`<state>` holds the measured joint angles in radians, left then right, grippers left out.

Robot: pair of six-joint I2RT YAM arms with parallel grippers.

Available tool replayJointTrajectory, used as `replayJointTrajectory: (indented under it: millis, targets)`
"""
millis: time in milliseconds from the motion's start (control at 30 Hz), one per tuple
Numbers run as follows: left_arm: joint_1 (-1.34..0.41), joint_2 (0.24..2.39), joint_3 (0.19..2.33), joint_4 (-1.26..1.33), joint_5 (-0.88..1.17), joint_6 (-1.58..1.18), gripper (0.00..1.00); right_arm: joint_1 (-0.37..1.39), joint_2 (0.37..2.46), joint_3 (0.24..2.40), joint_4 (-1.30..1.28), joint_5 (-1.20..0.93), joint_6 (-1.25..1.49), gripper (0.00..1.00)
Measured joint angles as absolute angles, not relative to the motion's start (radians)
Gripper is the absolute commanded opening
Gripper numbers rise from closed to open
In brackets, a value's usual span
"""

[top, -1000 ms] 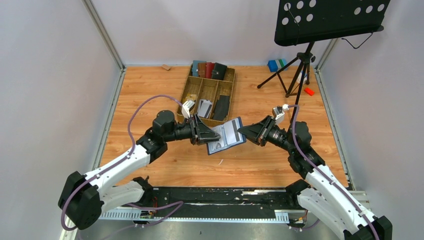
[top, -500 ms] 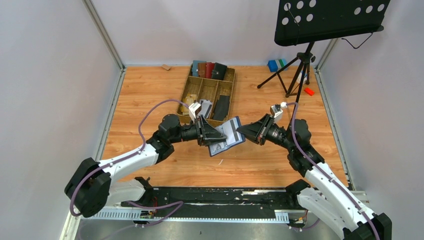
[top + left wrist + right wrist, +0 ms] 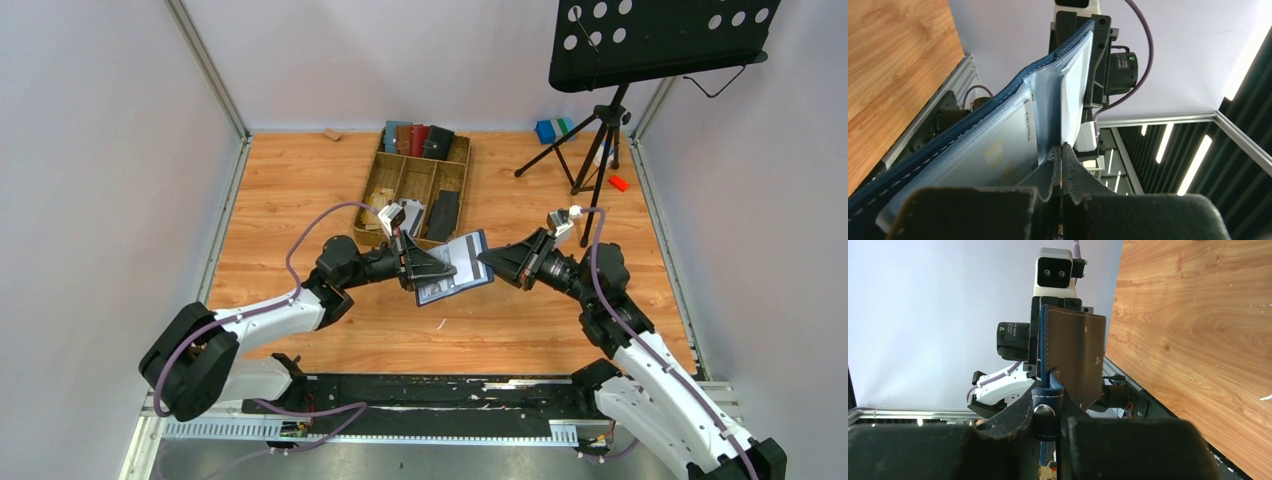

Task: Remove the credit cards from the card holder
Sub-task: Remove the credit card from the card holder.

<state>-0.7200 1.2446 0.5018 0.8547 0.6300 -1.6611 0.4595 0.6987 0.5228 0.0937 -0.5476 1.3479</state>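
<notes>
Since a second ago: the left arm has reached further right. Its left pincer [image 3: 437, 271], which stood with fingers apart at the holder's left edge, now lies over that half of the card holder [image 3: 466, 262] and has closed. The right arm has barely moved.

Now: the card holder hangs open in the air above the wooden counter [image 3: 300, 190], between the two pincers and in front of the compartment tray [image 3: 384, 178].
- The right pincer [image 3: 488, 262] grips its right edge. In the right wrist view the fingers [image 3: 1018, 415] are clamped narrow on the small blue tab with its snap, below the holder's dark outer face [image 3: 1075, 355].
- In the left wrist view the left pincer [image 3: 1062, 152] is shut tight, fingertips meeting on the lower corner of the white card [image 3: 1071, 95]. That card stands partly out of its pocket.
- A second of the credit cards [image 3: 993, 155] sits flat under a clear pocket of the navy holder [image 3: 1013, 87] (gold marks on it, print too blurred to read).

Hard to make out:
- From above, the left pincer covers the grip point, so contact with the card shows only at the wrist.
- The number of cards left in the pockets cannot be told.
- The right wrist view shows only the holder's back, with the cards hidden.
</notes>
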Motion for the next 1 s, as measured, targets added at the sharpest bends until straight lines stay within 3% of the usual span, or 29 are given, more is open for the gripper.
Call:
replayJointTrajectory:
  millis: [233,667,833,1000]
  targets:
    - [-0.722,1.247,0.486,0.912,0.62,-1.678,0.0,0.431,0.607,0.484,0.079,-0.525,1.379,0.0]
    - [-0.722,1.219,0.47,0.831,0.612,-1.646,0.0,0.404,0.62,0.483,0.049,-0.547,1.383,0.01]
    - [-0.723,1.219,0.472,0.825,0.614,-1.637,0.0,0.404,0.63,0.478,0.055,-0.559,1.387,0.3]
    - [-0.726,1.243,0.496,0.827,0.621,-1.637,0.0,0.404,0.634,0.478,0.056,-0.569,1.378,0.41]
